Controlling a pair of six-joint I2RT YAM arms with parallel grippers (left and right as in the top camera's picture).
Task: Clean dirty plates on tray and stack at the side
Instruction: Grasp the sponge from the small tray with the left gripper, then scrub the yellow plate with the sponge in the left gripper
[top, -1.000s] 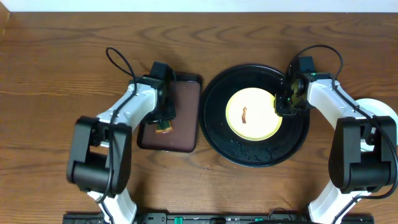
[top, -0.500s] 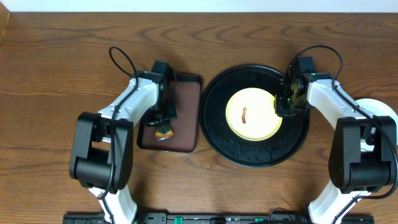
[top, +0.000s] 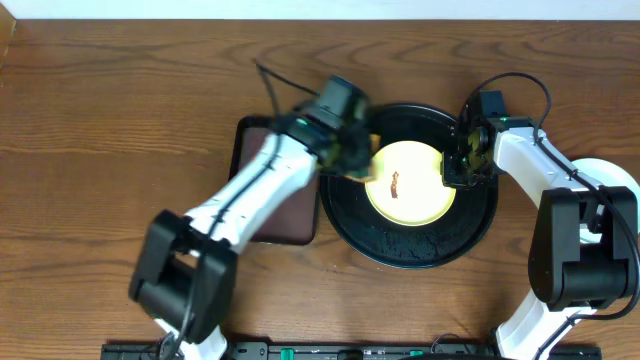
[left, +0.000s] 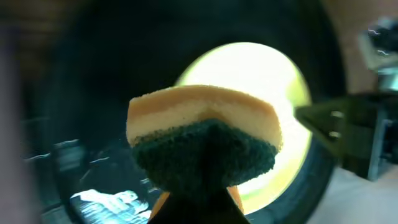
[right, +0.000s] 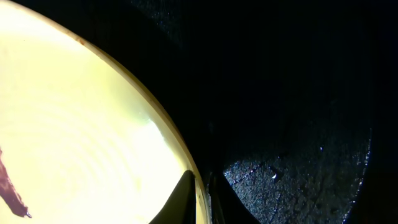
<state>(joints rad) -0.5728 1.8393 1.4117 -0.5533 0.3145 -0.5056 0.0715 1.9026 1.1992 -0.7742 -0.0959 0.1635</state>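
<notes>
Robot lab bench is indicated, not a home kitchen. Two arms, left arm (top: 255, 190) and right arm (top: 535, 165), are mounted on a black rail (top: 320, 352) at the near edge of a wood-grain table (top: 100, 120). An exposed cable (top: 520, 82) is looped at the right wrist. A plain pale wall strip (top: 320, 8) is seen at the far edge. Kitchenware is laid straight on the table: black tray (top: 420, 245), brown tray (top: 295, 215), plate (top: 415, 195).

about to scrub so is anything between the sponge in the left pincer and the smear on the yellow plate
Nothing visible. The sponge in the left pincer hangs over the yellow plate's left edge, and the red-brown smear lies bare. The right pincer clamps the right rim, off that path.
</notes>
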